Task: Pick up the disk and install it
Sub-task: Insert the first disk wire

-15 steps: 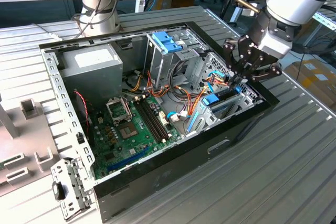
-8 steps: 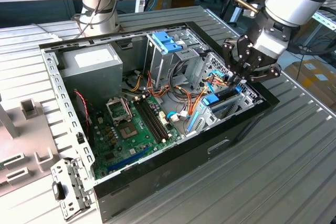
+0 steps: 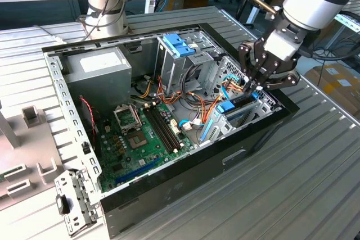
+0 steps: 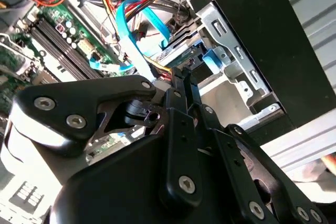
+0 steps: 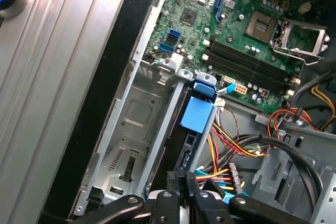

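While lowered at centre right of the exterior view, gripper (image 3: 251,84) pinched narrow on the disk (image 5: 185,153), standing on edge in drive bay (image 5: 131,124). Risk judged: snagging adjacent cables (image 5: 231,145), or jamming through tilt against bay rails.

From the exterior view you are looking down at an angle on the whole open computer case (image 3: 169,116) from well back, with the arm coming in from the exterior view's right. In both wrist views you are riding close above the case, looking past the gripper (image 4: 181,85) into the drive bay (image 5: 131,129) at the case's edge. The two wrist cameras are facing it from opposite sides of the gripper (image 5: 181,179), and both are sharing the bay, the green motherboard (image 5: 247,35) and the coloured cables (image 4: 142,9).
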Robot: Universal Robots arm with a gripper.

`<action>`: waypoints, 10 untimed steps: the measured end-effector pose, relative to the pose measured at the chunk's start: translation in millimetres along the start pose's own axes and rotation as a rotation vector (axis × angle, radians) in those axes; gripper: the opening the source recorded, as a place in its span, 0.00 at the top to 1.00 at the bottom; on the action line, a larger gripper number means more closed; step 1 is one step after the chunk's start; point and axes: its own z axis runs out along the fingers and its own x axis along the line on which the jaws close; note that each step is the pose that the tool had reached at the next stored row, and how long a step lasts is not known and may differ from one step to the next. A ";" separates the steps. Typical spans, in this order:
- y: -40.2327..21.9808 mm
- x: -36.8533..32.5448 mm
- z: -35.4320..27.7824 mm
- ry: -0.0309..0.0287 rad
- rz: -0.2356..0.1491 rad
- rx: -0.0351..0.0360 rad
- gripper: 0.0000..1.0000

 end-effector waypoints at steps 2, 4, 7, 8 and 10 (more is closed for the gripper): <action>0.0 0.1 2.0 0.0000 0.051 0.0026 0.83; 0.0 0.2 3.6 0.0001 0.095 0.0049 0.83; 0.0 0.2 4.4 0.0002 0.134 0.0070 0.83; 0.1 0.2 4.4 0.0003 0.146 0.0076 0.83; 0.1 0.3 4.7 0.0000 0.176 0.0093 0.83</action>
